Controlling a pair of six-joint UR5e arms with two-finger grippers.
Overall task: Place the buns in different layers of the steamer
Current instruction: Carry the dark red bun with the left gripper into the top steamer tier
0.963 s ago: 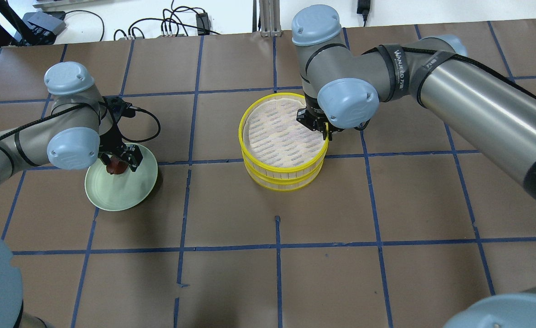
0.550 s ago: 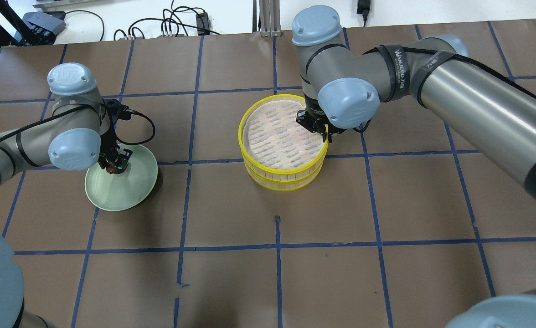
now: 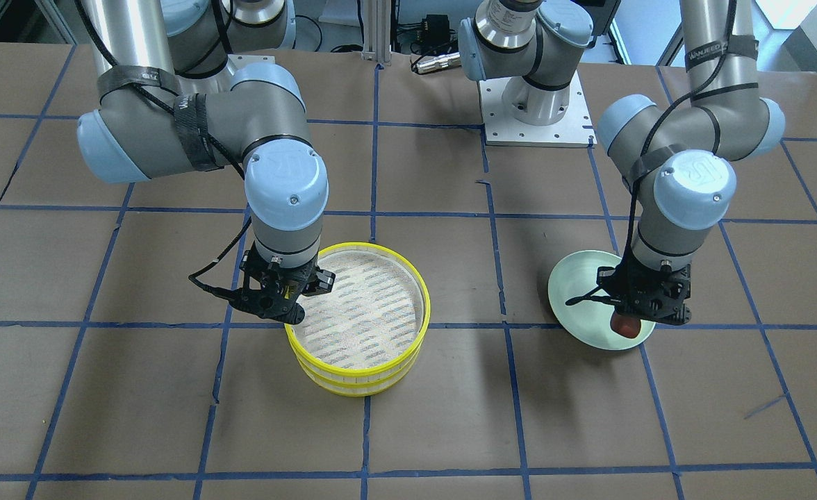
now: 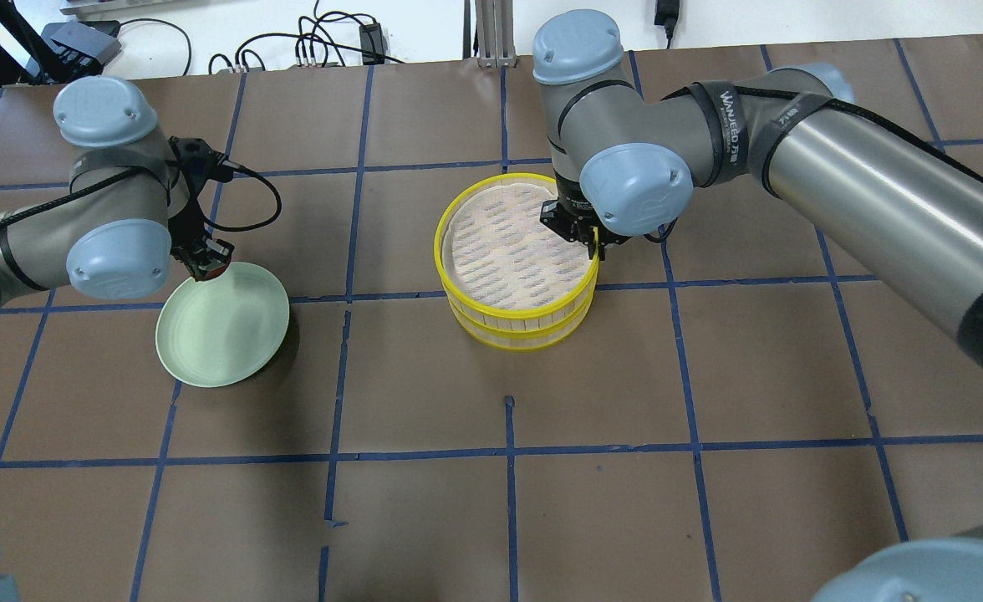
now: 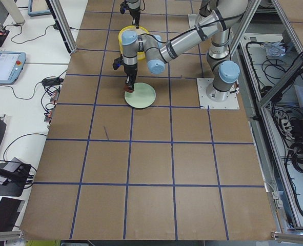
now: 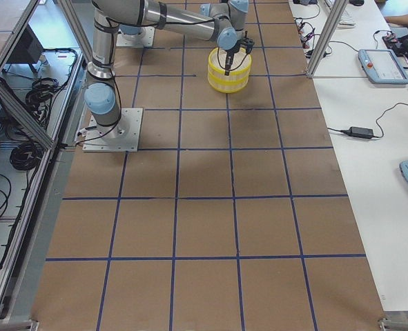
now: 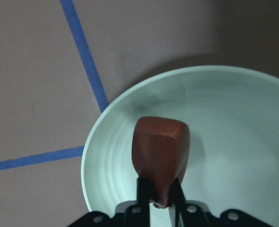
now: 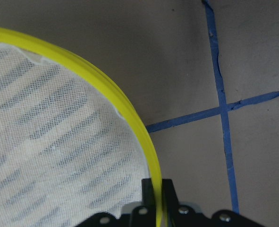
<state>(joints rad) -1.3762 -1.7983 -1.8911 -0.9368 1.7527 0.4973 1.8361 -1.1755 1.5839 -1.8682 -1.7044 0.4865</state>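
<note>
My left gripper (image 4: pixel 206 264) is shut on the reddish-brown bun (image 7: pixel 160 151) and holds it above the far-left edge of the pale green plate (image 4: pixel 224 334). The bun also shows in the front view (image 3: pixel 625 324). The two steamer layers are stacked mid-table, the upper layer (image 4: pixel 515 311) on the lower layer (image 4: pixel 518 339). My right gripper (image 4: pixel 593 242) is shut on the upper layer's yellow rim (image 8: pixel 144 142) at its right side. The upper mesh floor is bare. The white bun is hidden.
The plate (image 3: pixel 579 298) holds nothing. Blue tape lines (image 4: pixel 508 451) grid the brown table. Cables and power bricks (image 4: pixel 324 46) lie beyond the table's far edge. The robot's base plate (image 3: pixel 533 118) stands between the two arms.
My left gripper has risen with the reddish-brown bun and moved from over the plate's middle to its far-left edge. My right gripper stays on the rim; the upper layer has shifted slightly.
</note>
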